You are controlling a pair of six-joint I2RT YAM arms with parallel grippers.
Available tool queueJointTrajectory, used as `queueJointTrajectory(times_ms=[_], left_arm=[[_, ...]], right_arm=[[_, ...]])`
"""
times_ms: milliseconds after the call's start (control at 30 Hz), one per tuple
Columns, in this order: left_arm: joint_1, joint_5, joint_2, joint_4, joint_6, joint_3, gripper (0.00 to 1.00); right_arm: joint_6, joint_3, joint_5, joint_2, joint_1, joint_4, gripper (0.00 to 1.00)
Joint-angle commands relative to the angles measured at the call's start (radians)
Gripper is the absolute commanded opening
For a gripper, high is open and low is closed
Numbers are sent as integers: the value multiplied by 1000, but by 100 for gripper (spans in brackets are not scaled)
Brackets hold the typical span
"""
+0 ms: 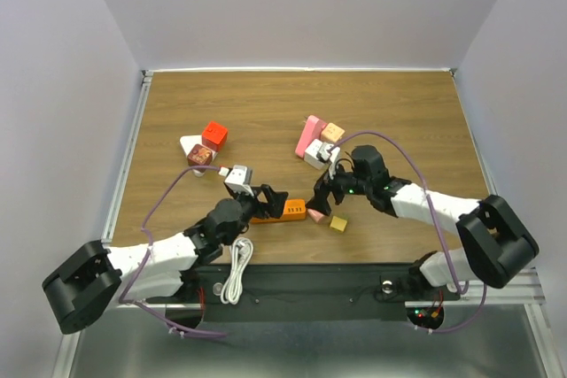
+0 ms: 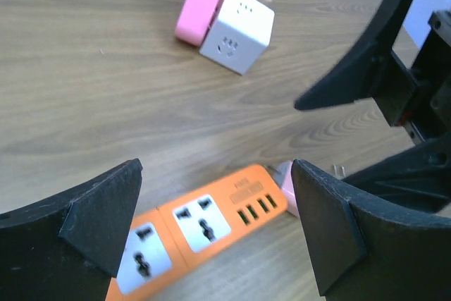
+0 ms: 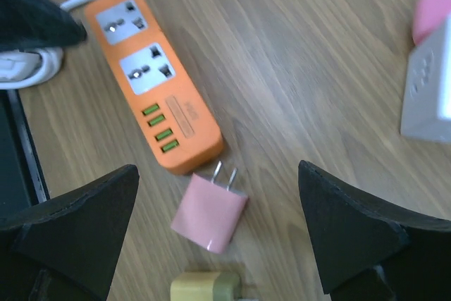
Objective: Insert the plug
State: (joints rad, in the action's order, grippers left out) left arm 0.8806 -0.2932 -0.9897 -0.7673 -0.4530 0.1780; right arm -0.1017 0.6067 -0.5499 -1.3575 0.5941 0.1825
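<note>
Wood-grain tabletop [image 1: 266,104] is hemmed by pale walls at the left, back and right, with a metal rail [image 1: 124,165] along its left edge, and a wide band of bare wood runs along the back and down the right side. The clutter sits mid-table: a red block [image 1: 214,135] to the left, and a pink bar [image 1: 307,136] touching a white cube socket [image 1: 315,154] near the middle. An orange power strip [image 3: 158,79] lies close to the front edge, sockets facing up, and its coiled white cord [image 1: 236,272] hangs over that edge. The pink plug [image 3: 209,213] lies flat on the wood just beside the strip's USB end, its two prongs pointing at that end. A yellow plug [image 3: 208,288] sits near it on the right side. Both arms meet over this spot. The right jaws stand wide open and hold nothing, with the pink plug below the gap between them. The left jaws are also spread wide and hold nothing. They straddle the strip, and the pink plug shows just inside their right finger [image 2: 331,230].
</note>
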Motion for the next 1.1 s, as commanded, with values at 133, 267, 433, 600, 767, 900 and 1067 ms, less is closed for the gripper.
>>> queueJointTrajectory(times_ms=[133,267,433,600,767,900,1067], left_arm=[[159,-234,57,111,-174,-15,99],[199,-261,68,163,-208,-5,99],[202,-241,48,164,-256,-18,99],[208,-233,63,171,-280,-40,99],[210,-238,98,210,-286,-43,99],[212,-250,134,238,-280,-46,99],[212,-258,169,266,-283,-54,99]], right_arm=[[-147,7,-124,-110,12,267,99],[-208,24,-145,-138,13,262,99],[-268,53,-209,-183,12,235,99],[-286,74,-260,-253,22,229,99],[-296,93,-262,-305,48,236,99],[-299,117,-240,-345,87,230,98],[-300,128,-228,-370,118,232,98]])
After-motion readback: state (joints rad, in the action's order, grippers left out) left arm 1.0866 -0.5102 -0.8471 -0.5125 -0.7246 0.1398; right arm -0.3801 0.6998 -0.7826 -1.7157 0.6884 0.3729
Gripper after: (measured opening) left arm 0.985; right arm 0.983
